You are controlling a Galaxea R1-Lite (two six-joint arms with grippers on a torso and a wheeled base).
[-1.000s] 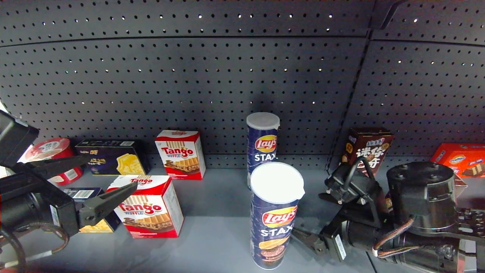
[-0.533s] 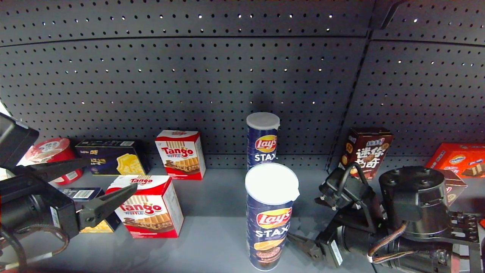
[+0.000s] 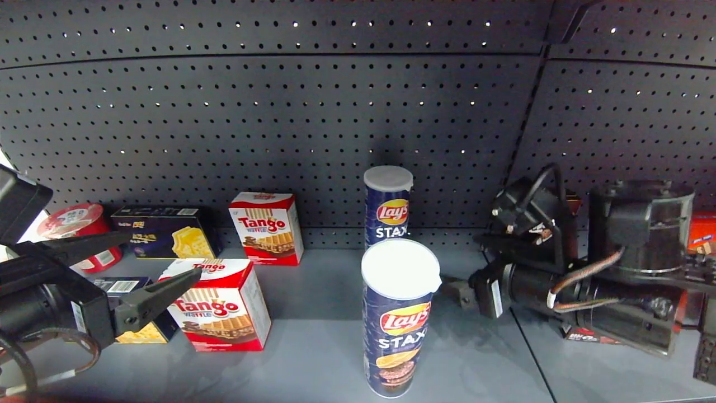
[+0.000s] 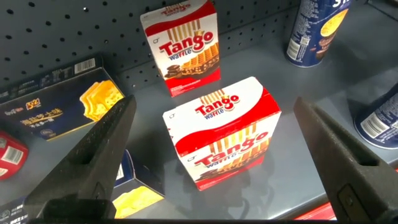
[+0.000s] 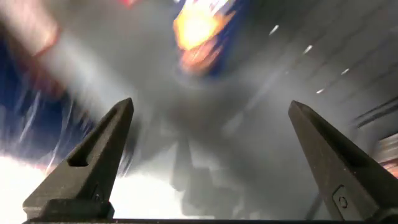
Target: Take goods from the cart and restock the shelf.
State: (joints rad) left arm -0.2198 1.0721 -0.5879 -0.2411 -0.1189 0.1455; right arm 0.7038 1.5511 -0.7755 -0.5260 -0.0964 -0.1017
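chip can [image 3: 398, 319] stands upright on the shelf [image 3: 313, 358], before a second can [image 3: 387, 204] (same kind). right gripper [image 5: 211, 104] just beside it, fingers wide; left gripper [image 4: 214, 102] spread wide over a wafer box [image 4: 224, 134].

— What stands on the grey shelf [image 3: 313, 302]?
— In the middle, two tall chip cans, both upright: the front can [image 3: 398, 319] directly before the rear can [image 3: 387, 207].
— And to the left?
— The front wafer box [image 3: 221, 305] stands near the edge and the rear wafer box [image 3: 267, 226] against the pegboard wall [image 3: 279, 123]. Further left are a dark blue box [image 3: 165, 232] and a red tub [image 3: 78, 224]. Far right, an orange box [image 3: 703, 232].
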